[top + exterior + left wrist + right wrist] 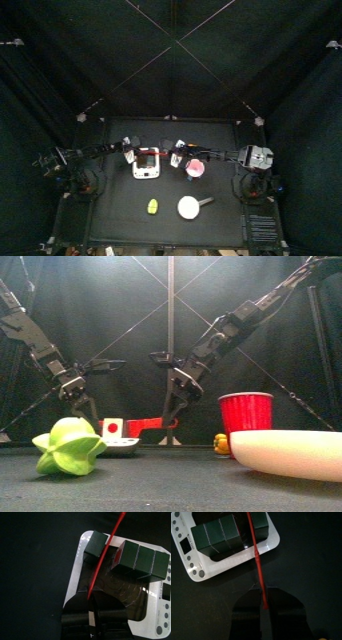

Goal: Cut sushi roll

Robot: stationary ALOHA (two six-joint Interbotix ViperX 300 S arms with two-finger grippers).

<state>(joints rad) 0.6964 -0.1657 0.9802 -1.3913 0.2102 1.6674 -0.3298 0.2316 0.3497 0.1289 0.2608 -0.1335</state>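
Observation:
A dark green sushi roll (137, 559) lies on a white board (77, 587), with one cut piece (97, 544) standing apart from a block of three. The thin red knife (107, 552) runs edge-on through the gap between them. The blade's near end meets my left gripper (91, 599), whose jaws are shut. In the right wrist view the knife (256, 557) passes the end of the roll (221, 534) and runs in between the shut jaws of my right gripper (262, 592). From the front, the knife (144, 423) spans between the two grippers, just above the board (123, 443).
A red cup (245, 416) stands right of the board, with a small yellow object (222, 443) at its foot. A white dish (287, 453) lies near the front right edge. A green star-shaped fruit (70, 448) lies at the front left.

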